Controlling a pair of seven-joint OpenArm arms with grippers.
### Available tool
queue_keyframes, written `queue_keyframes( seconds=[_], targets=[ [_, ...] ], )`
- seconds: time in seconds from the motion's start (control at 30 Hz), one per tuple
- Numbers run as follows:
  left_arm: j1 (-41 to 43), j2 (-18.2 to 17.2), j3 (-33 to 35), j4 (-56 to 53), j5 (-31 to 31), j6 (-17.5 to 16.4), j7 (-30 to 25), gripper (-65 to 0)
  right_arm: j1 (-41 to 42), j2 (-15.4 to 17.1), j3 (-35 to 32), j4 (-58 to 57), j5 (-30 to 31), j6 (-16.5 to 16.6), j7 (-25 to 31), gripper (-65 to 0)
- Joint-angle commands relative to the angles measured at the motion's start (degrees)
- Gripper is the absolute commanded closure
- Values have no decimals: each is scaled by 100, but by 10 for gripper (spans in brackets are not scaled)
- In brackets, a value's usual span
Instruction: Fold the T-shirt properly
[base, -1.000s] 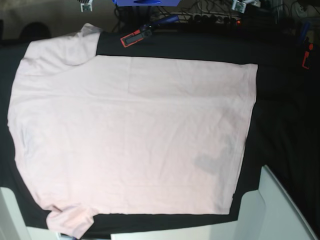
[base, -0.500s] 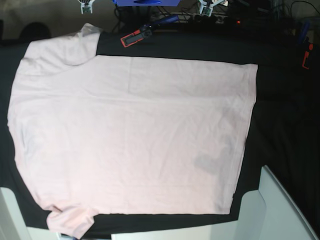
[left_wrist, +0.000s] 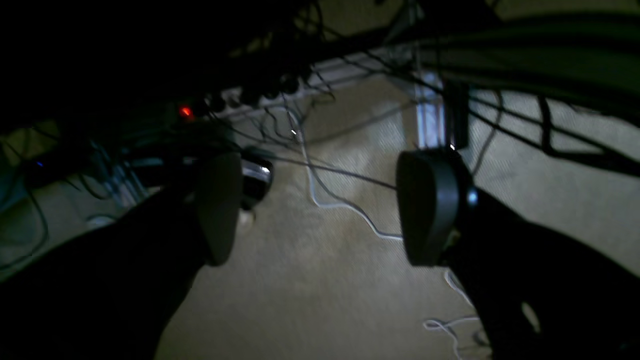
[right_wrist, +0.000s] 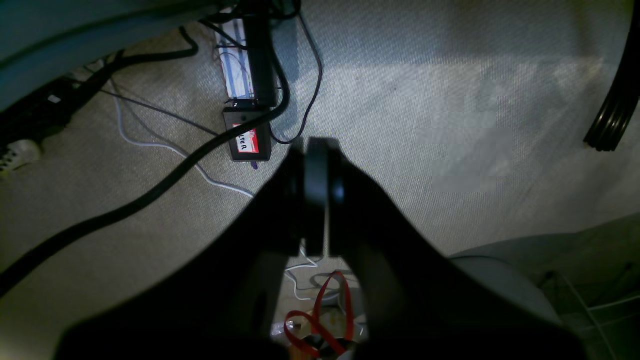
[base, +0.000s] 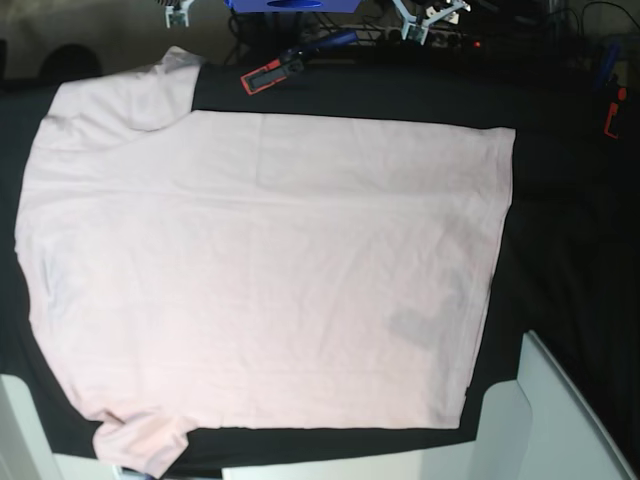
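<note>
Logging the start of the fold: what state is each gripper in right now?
Left gripper: open, holding nothing, off the T-shirt.
Right gripper: closed, holding nothing.

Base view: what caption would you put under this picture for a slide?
Large pale pink cotton T-shirt spread flat and unfolded on a black table, both grippers up at the far edge.
</note>
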Motion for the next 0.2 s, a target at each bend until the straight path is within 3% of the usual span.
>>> queue_keyframes(
  seconds=[0.0, 0.17],
  targets=[
    [17, 17, 2, 4, -4, -22, -55, -469, -45, -7, 25, -17, -1, -17, 28, 0],
    [8, 26, 2, 13, -4, -22, -55, -469, -45, -7, 25, -17, -1, -17, 28, 0]
  ],
)
